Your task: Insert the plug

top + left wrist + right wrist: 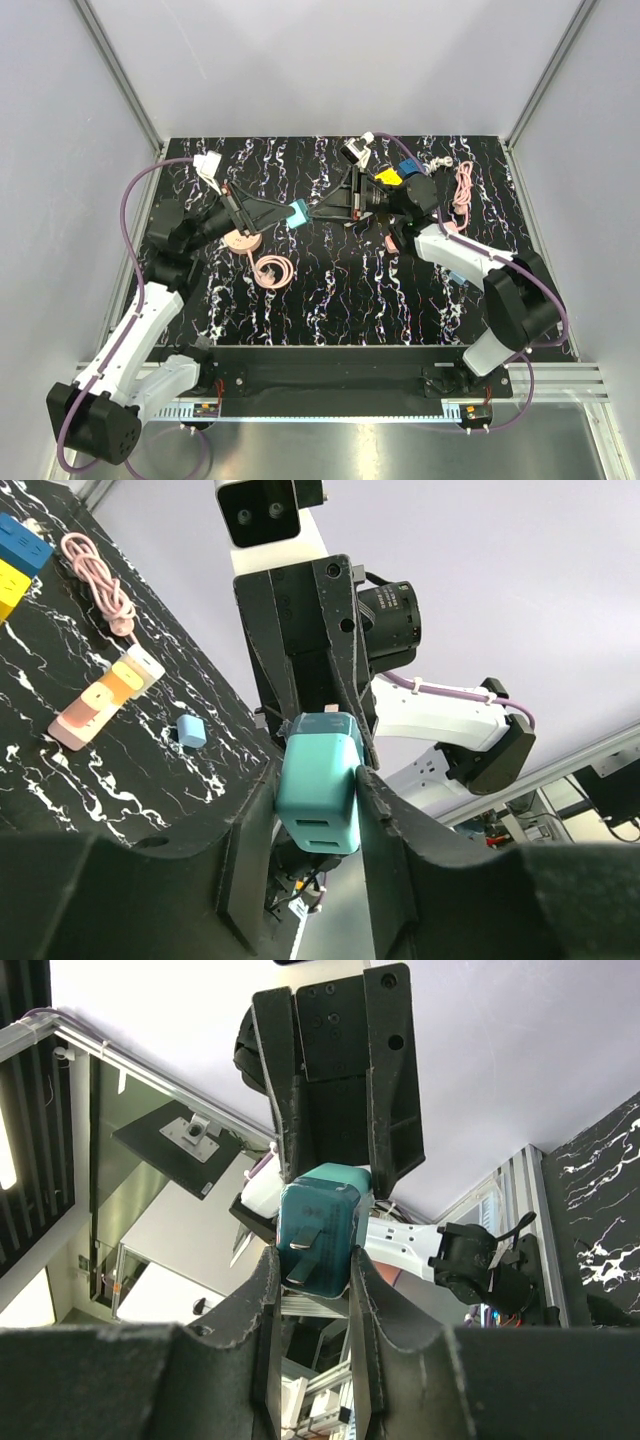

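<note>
Teal plug (297, 214) is held at centre frame, pinched narrow by right gripper, with left gripper still open around it; pink cable (272, 268) is seen coiled just below.

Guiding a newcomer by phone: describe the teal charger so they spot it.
Look over the black marbled mat. There the left gripper and right gripper meet, the right one pinching the teal charger, the left one not yet closed on it: the only teal block, off the mat.
</note>
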{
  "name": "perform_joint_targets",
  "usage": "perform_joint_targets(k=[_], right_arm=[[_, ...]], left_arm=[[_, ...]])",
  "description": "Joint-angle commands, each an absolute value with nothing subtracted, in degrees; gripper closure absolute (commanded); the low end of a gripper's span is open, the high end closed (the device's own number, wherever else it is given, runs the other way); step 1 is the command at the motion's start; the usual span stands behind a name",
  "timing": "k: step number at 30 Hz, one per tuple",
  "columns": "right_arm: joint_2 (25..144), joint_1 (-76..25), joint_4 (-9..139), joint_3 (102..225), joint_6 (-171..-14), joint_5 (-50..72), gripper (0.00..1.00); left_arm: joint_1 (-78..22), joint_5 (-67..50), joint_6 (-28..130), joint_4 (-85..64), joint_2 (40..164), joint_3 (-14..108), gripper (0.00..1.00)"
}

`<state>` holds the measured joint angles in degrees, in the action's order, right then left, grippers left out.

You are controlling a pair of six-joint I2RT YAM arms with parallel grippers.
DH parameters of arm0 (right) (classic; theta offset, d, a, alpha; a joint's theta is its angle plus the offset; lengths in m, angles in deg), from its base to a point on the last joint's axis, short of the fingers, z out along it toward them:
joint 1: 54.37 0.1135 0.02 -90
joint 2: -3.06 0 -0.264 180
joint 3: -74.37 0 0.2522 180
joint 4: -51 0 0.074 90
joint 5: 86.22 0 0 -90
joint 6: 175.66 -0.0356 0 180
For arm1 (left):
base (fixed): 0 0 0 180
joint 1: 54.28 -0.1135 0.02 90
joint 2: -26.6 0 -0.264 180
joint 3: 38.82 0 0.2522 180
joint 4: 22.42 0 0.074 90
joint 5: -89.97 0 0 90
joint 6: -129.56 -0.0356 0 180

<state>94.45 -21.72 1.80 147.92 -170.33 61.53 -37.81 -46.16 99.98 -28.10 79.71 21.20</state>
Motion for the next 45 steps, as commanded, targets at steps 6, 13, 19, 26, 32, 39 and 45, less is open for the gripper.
perform_joint_targets(k=[6, 13, 19, 26, 32, 39, 45], right_arm=[[96.22, -21.06, -5.28, 147.9, -171.62, 58.53, 1.0], [97.27, -20.97, -5.47, 147.55, -172.41, 59.06, 0.95], [95.44, -21.49, 0.15, 144.4, -169.6, 60.38, 0.21], [87.19, -24.13, 26.81, 140.87, -152.66, 60.38, 0.0], [83.22, -24.13, 46.36, 142.88, -138.58, 58.27, 0.0], [82.86, -24.13, 51.92, 142.27, -133.04, 59.41, 0.0], [84.44, -24.22, 52.1, 141.13, -131.9, 61.08, 0.0]], left_arm=[[-37.05, -47.14, 104.24, -34.23, 78.46, 19.59, 0.5], [-36.97, -47.49, 105.04, -35.56, 78.46, 19.41, 1.0], [-38.54, -44.52, 84.97, -7.95, 78.81, 29.24, 1.0], [-43.03, -29.89, 51.5, 36.68, 86.62, 50.15, 1.0], [-43.21, -6.74, 37.38, 55.3, 102.0, 61.51, 1.0], [-44.43, 4.37, 34.11, 59.27, 116.65, 68.17, 1.0], [-44.53, 5.95, 32.79, 64.72, 130.81, 77.67, 1.0]])
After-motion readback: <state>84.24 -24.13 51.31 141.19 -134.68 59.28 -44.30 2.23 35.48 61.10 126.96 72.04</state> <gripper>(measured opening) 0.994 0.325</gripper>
